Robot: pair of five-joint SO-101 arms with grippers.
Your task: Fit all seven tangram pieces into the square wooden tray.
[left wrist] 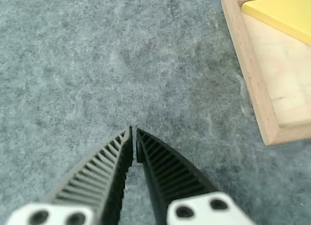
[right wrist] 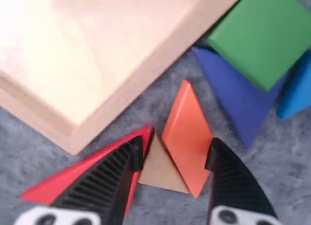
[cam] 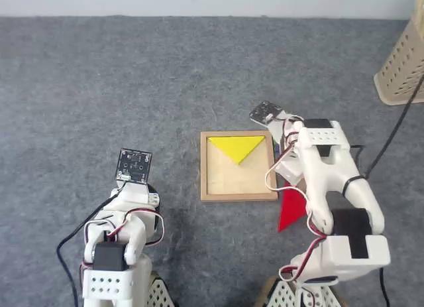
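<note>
High view: one of seven placed; yellow triangle [cam: 236,146] lies in tray [cam: 238,197]
Outside: red triangle [cam: 290,207], orange parallelogram [right wrist: 187,132], tan triangle [right wrist: 158,171], blue triangle [right wrist: 233,98], green square [right wrist: 262,35], another blue piece; all beside tray
Right gripper [right wrist: 175,149]: wide, straddling orange parallelogram; nothing held
Left gripper [left wrist: 133,132]: closed, empty, near tray

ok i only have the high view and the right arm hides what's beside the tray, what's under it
observer: an orange piece lies on the carpet between the right jaws, which are open.
operator: any other pieces there
observer: a green square rests on a dark blue triangle.
operator: and the left jaws
observer: shut, empty, over carpet near a tray corner.
</note>
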